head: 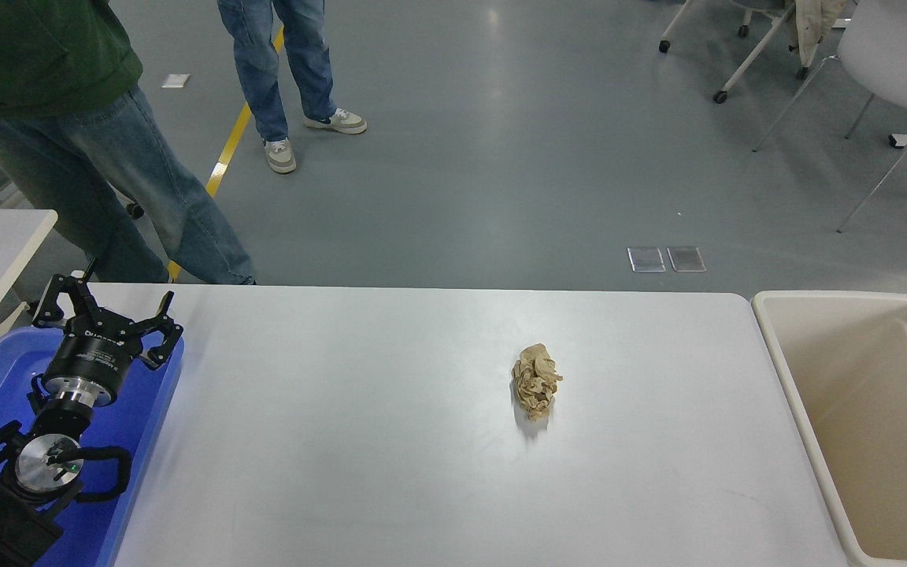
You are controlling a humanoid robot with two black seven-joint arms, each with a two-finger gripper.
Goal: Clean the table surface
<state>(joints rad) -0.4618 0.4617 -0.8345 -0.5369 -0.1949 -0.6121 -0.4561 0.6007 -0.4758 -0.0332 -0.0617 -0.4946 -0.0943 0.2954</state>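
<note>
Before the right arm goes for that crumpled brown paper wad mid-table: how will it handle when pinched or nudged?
The crumpled brown paper wad looks loosely balled with open folds, so it would probably compress under a pinch rather than resist. It is likely very light and could skid on the smooth table surface if nudged. Its lumpy shape suggests it tumbles rather than rolls.
</note>
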